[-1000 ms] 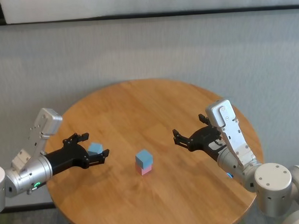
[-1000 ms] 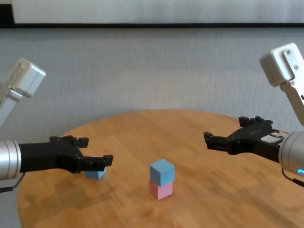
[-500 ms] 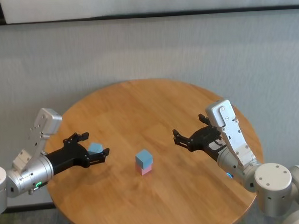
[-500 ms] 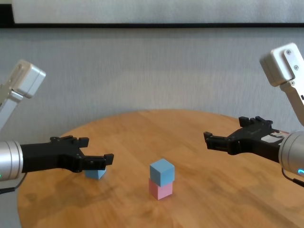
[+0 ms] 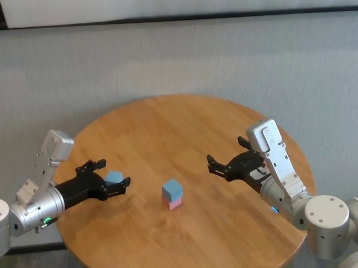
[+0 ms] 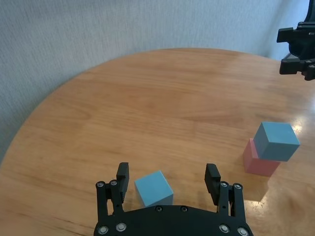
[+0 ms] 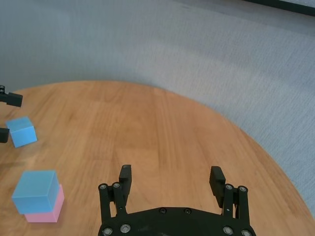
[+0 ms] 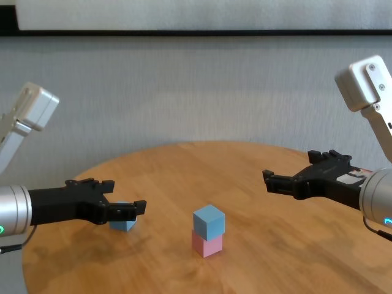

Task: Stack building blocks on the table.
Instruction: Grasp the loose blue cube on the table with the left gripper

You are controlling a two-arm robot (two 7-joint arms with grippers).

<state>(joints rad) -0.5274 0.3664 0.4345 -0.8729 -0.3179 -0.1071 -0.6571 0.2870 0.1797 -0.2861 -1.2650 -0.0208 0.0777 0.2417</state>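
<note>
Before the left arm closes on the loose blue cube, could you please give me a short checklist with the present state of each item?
1. Left pincer open: ok, its fingers stand apart.
2. Loose blue cube between its fingers: ok in the left wrist view, lying slightly nearer one finger.
3. Cube flat on the table: ok, it rests apart from the others.
4. Stack ready: ok, a blue cube sits on the pink cube, turned a little off square.
5. Right pincer out of the way: ok, open and empty, well off to the stack's right.
6. Fingers low enough to grip: cannot tell.
</note>
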